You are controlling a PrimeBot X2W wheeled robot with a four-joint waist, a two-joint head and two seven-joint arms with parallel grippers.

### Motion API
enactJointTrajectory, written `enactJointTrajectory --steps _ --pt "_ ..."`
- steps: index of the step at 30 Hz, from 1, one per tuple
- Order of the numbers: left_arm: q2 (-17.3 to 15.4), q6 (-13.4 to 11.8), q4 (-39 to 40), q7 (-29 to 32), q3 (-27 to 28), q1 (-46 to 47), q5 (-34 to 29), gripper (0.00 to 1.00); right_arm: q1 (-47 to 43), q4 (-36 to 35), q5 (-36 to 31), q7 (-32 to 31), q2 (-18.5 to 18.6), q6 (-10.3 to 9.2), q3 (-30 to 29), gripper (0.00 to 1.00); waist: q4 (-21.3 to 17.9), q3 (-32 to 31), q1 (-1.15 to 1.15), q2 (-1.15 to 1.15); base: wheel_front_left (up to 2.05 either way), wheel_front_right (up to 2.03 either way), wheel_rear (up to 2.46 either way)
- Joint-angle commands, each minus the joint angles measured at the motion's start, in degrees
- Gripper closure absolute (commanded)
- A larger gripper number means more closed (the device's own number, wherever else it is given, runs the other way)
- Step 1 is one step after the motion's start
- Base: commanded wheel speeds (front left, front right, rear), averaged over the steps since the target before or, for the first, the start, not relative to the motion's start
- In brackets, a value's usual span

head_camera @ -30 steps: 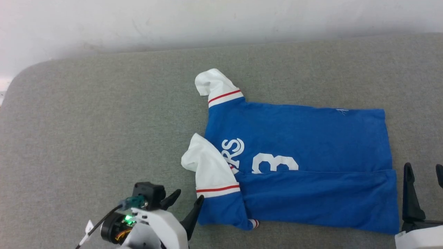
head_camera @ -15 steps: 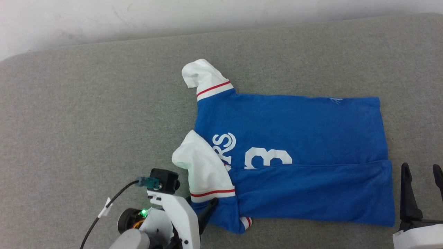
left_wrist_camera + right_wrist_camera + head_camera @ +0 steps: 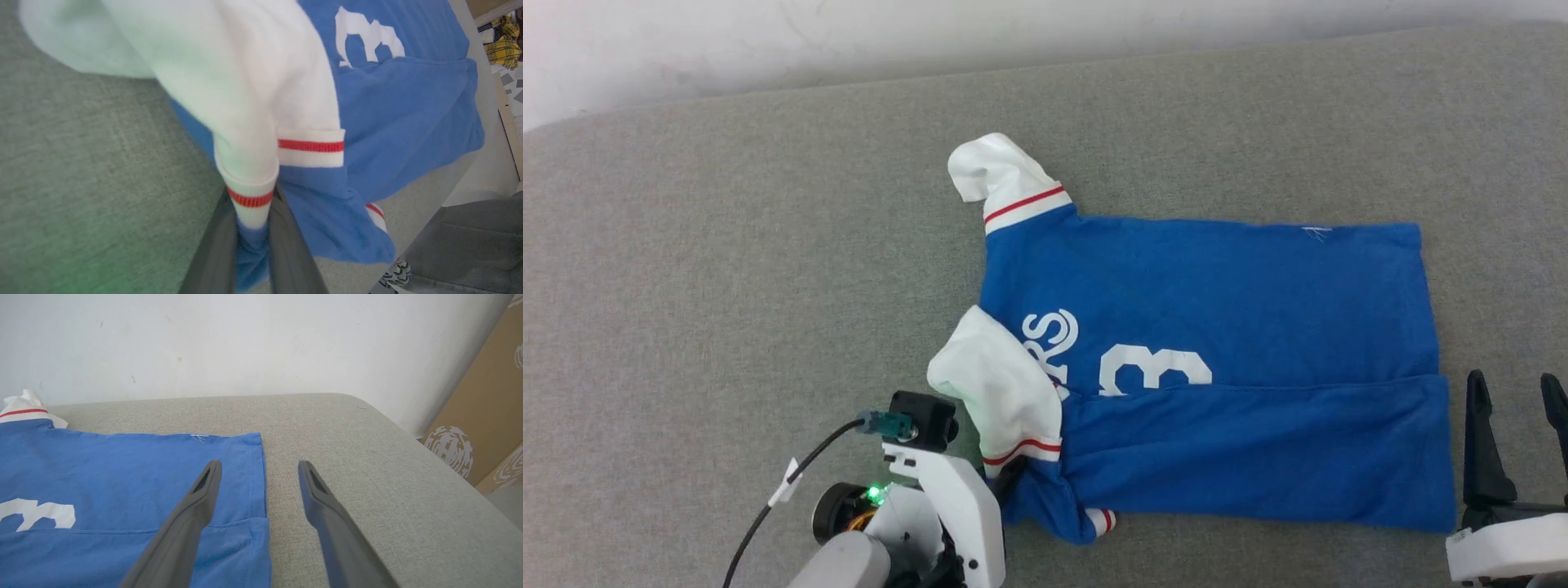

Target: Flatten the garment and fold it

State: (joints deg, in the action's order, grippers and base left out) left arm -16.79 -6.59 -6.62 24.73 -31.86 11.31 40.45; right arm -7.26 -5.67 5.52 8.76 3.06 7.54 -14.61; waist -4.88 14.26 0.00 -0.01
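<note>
The jersey [image 3: 1217, 327] lies lengthwise across the grey cushion [image 3: 727, 286]. The left tool [image 3: 252, 204] is clamped, apparently on its near cuff [image 3: 250, 192]. The right tool [image 3: 259, 467], prongs apart, is raised beside the opposite end.

Left wrist [image 3: 964, 514]: white shell, black camera block [image 3: 923, 416], teal plug [image 3: 888, 424], black tagged cable [image 3: 800, 468], green LED [image 3: 875, 493]. Fingers [image 3: 192, 514] of right gripper [image 3: 259, 467] dark grey, tapered.

Bare grey cushion [image 3: 727, 245] lies open left of the garment [image 3: 1217, 302]; the wall [image 3: 1013, 33] bounds the far edge.
</note>
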Motion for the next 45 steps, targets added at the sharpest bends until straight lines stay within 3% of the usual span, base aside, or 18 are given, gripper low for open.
enactJointTrajectory --steps 1,6,16,20,29,30,31,32,39,45 --pt "0.07 -0.68 -2.3 -0.68 0.16 -1.66 0.15 1.0 0.7 0.01 -0.48 0.04 -0.18 -0.05 -0.03 0.0 0.12 -0.12 0.0 0.01 0.0 0.0 0.0" --pt "-0.29 -1.45 0.27 -4.66 2.17 -3.51 0.38 1.0 0.36 0.02 -0.99 -4.65 -0.18 -0.05 0.61 0.0 0.28 -0.26 0.0 0.01 0.0 0.0 0.0" --pt "-0.67 -2.61 4.03 -6.96 2.5 -5.24 -0.33 1.0 -1.59 1.43 0.11 -27.17 -0.18 -0.05 0.38 0.0 0.64 1.21 0.0 0.01 0.0 0.0 0.0" --pt "-0.61 -2.36 4.2 -6.82 2.03 -4.45 -0.62 1.0 -1.52 2.35 1.1 -31.05 -0.18 -0.05 -0.62 0.0 1.14 1.87 0.0 0.01 0.0 0.0 0.0" --pt "-0.7 -2.31 4.16 -6.74 1.92 -3.43 -0.66 1.0 -1.25 6.77 4.12 -33.25 -0.18 -0.05 -0.44 0.0 1.77 2.46 0.0 0.01 0.0 0.0 0.0" --pt "-0.77 -2.35 4.17 -6.76 2.02 -3.41 -0.6 1.0 -1.13 7.25 4.36 -33.37 -0.18 -0.05 -0.2 0.18 1.77 2.5 0.0 0.01 0.0 0.0 0.0" --pt "-0.85 -2.4 4.18 -6.8 2.13 -3.38 -0.56 1.0 -0.95 7.56 4.56 -33.21 -0.18 -0.05 -0.18 0.68 1.75 2.54 0.0 0.01 0.0 0.0 0.0" --pt "-0.93 -2.43 4.19 -6.87 2.25 -3.34 -0.5 1.0 -0.73 7.81 4.77 -32.9 -0.18 -0.05 -0.27 1.0 1.73 2.58 0.0 0.01 0.0 0.0 0.0" --pt "-1.81 -2.6 4.4 -7.23 3.68 -3.41 0.47 1.0 0.15 7.4 4.27 -32.35 -0.18 -0.05 -0.01 1.0 1.51 2.35 0.0 0.01 0.0 0.0 0.0" --pt "-3.79 -4.47 5.65 -7.56 5.77 -5.21 0.69 1.0 -0.08 4.81 3.65 -32.47 -0.18 -0.05 0.06 1.0 2.09 1.2 0.0 0.01 0.0 0.0 0.0"
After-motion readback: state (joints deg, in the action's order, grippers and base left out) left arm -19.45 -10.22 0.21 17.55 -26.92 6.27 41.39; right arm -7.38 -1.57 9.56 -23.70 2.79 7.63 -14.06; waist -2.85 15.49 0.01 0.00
